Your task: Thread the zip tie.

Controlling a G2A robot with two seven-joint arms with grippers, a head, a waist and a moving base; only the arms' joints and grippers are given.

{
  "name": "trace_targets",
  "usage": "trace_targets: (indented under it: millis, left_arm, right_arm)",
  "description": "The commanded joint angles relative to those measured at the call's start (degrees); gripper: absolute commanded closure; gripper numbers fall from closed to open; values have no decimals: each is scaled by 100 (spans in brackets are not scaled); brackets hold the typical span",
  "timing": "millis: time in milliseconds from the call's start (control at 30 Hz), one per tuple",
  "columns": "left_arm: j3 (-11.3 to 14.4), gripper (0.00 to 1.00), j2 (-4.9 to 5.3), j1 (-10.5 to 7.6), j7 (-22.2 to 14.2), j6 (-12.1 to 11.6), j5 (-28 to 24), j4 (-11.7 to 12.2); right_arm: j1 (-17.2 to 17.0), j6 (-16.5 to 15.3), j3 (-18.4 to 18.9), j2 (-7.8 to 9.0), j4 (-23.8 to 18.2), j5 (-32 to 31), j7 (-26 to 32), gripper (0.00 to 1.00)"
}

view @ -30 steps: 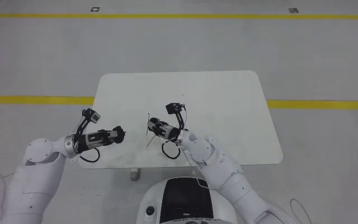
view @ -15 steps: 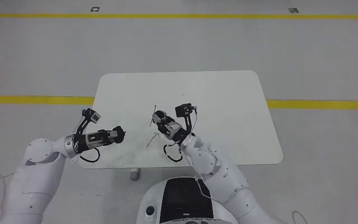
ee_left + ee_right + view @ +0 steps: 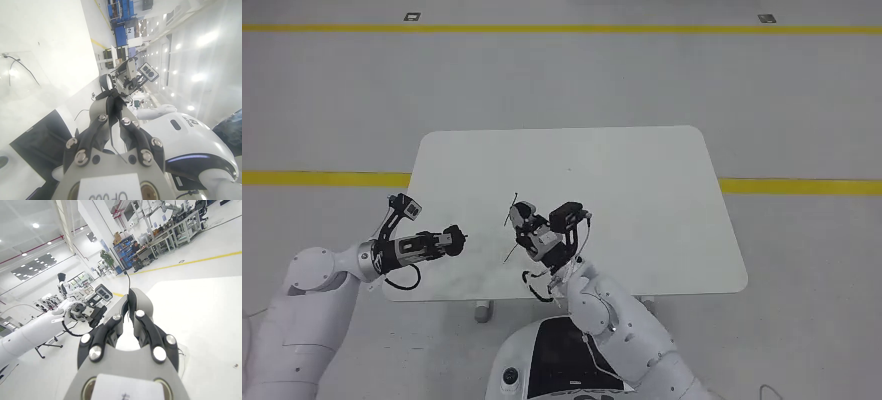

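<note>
Right tool [image 3: 523, 214] leftward with zip tie [image 3: 129, 281]

Partly cropped printed labels [image 3: 108, 187] sit at the base of the left hand [image 3: 113, 99] and right hand [image 3: 129, 298].

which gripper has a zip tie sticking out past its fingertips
Both: the right gripper is shut on a black zip tie whose end stands out beyond it. The left gripper, also shut, holds a black zip tie too, with a short end out past its fingertips and a thin strand trailing back toward its palm.
</note>
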Motion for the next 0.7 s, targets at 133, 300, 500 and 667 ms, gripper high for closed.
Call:
trace_targets:
  millis: [133,300,500,667]
  left_arm:
    - [0,100,0,0,0,0,0,0]
    - [0,100,0,0,0,0,0,0]
    - [0,100,0,0,0,0,0,0]
    - [0,100,0,0,0,0,0,0]
  right_arm:
    - [-2,1,2,0,-3,5,4,100]
    - [-80,143,-70,5,-139,-209,-152,100]
    - [-149,411,-492,-62,-211,-539,-684,100]
    - [37,664,-888,-186,122,-622,-979,100]
